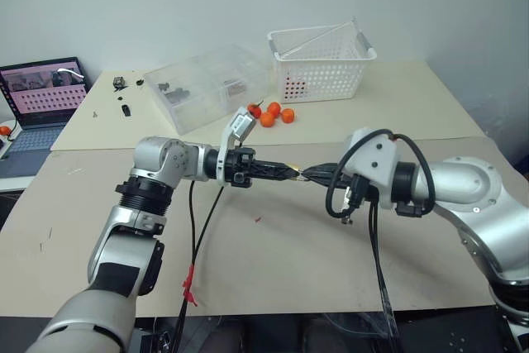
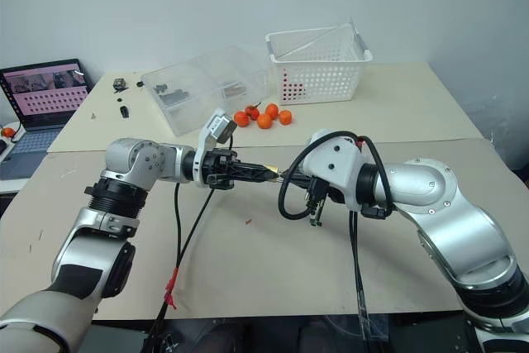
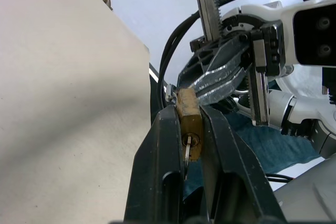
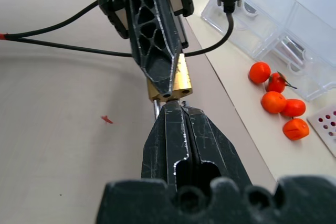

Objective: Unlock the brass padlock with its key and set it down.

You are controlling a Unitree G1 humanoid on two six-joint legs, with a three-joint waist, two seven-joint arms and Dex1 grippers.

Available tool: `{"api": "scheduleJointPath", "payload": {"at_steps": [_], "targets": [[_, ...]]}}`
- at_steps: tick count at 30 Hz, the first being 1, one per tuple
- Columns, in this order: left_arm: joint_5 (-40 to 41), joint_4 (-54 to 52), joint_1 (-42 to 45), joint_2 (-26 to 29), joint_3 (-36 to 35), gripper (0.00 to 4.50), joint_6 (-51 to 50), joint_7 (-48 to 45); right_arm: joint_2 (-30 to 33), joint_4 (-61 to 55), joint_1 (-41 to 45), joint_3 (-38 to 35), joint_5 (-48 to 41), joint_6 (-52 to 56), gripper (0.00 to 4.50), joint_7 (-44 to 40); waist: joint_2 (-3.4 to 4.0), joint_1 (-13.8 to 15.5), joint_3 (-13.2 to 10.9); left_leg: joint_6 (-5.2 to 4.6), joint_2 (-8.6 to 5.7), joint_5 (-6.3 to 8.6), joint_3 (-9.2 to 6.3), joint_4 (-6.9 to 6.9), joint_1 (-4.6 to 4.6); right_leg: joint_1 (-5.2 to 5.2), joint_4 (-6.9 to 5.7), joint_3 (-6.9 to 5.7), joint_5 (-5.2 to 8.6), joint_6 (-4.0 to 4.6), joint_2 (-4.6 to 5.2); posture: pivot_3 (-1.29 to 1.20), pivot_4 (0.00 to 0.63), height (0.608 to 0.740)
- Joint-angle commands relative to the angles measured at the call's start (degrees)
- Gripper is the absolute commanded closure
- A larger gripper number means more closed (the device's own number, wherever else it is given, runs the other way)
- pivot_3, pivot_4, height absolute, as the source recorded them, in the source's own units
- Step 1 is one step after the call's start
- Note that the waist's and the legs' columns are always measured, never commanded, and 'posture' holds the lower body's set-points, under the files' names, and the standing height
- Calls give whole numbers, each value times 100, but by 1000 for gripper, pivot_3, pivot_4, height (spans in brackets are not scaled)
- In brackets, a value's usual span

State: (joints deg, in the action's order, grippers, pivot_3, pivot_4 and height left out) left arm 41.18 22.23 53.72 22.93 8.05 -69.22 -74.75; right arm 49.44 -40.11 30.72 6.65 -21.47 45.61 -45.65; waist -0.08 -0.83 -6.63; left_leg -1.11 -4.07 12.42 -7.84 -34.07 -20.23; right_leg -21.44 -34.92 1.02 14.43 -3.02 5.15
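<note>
The brass padlock (image 3: 189, 124) is held in the air over the table, with my left gripper (image 3: 189, 114) shut on its two sides. Its keyhole end faces the left wrist camera, and a thin grey metal piece (image 3: 186, 151) shows just below the keyhole. My right gripper (image 4: 176, 106) is shut, its tips pressed against the padlock's (image 4: 178, 80) opposite end, where two small holes show. A thin grey metal bit (image 4: 156, 109) sticks out beside those tips; I cannot tell whether it is pinched. The two grippers meet tip to tip (image 1: 299, 174).
Several small orange fruits (image 1: 273, 113) lie behind the grippers. A white basket (image 1: 322, 64) and a clear plastic box (image 1: 207, 84) stand at the back, a laptop (image 1: 41, 101) at the far left. Black cables (image 1: 198, 245) hang from both wrists over the beige table (image 1: 289, 270).
</note>
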Motion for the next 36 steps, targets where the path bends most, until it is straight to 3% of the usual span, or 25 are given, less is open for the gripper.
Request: {"api": "scheduleJointPath", "payload": {"at_steps": [1,29,33,36], "targets": [[107,-170,157,4,-132,4466,-46,-7,63,20,133,35,145,-228,4472,-49,0,1,0,0,0,0,0,0,0,0,0,0,0,0,0,0,150,740],[185,-256,119,53,-299,4466,-122,187,-385,638,-495,419,409,-1054,4472,-252,0,-1,0,1,0,0,0,-1,1,0,-3,0,0,0,0,0,150,740],[187,-272,107,51,-310,4466,-126,195,-273,729,-624,358,479,-1153,4472,-333,0,1,0,1,-1,0,0,-1,1,0,-3,1,0,0,0,0,150,740],[186,-292,89,54,-301,4466,-119,191,-17,1112,-610,334,1028,-1344,4472,-148,-1,4,0,1,-2,0,0,-2,1,2,-2,0,0,0,0,0,150,740]]}}
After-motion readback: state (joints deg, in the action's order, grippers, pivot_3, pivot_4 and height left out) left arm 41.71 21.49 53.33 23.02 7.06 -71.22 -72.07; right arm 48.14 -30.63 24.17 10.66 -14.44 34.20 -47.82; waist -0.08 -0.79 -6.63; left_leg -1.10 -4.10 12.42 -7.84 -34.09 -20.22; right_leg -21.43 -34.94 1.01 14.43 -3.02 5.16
